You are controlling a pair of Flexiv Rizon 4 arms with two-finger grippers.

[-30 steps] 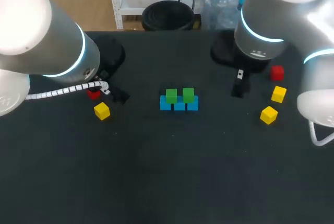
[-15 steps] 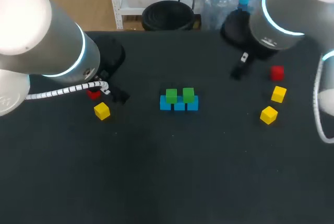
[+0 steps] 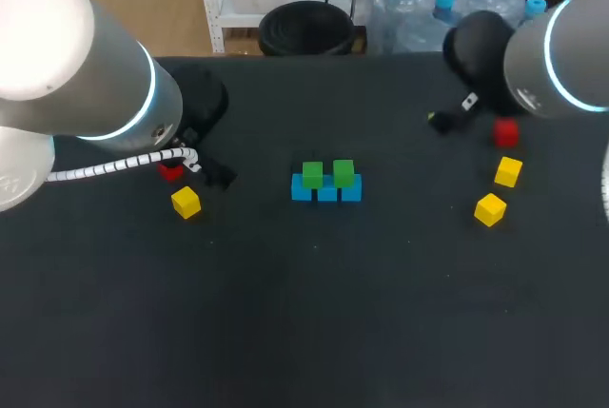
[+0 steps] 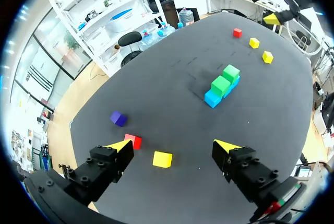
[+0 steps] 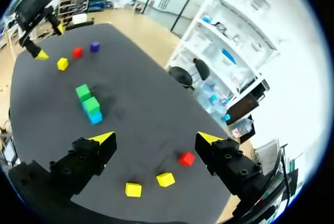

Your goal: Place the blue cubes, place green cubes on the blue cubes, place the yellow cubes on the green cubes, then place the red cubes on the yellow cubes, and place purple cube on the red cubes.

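Observation:
Three blue cubes [image 3: 326, 191] sit in a row at the table's middle, with two green cubes [image 3: 328, 174] on top. A yellow cube [image 3: 186, 202] and a red cube [image 3: 170, 171] lie to the left, the red one half hidden by my left arm. On the right lie a red cube [image 3: 505, 130] and two yellow cubes [image 3: 508, 171] [image 3: 490, 208]. My left gripper [image 4: 173, 145] hangs open above the left yellow cube [image 4: 162, 159], with the purple cube [image 4: 118, 118] ahead of it. My right gripper [image 5: 156, 138] is open high up, left of the right red cube [image 5: 186, 158].
In the head view my left arm covers the table's left back corner and hides the purple cube. My right gripper [image 3: 445, 119] hangs near the back edge, left of the right red cube. The table [image 3: 304, 313] is dark, and its front half holds no objects.
My right arm has swung back and to the right, away from the table's middle toward the far right corner. The left arm and all cubes have kept still.

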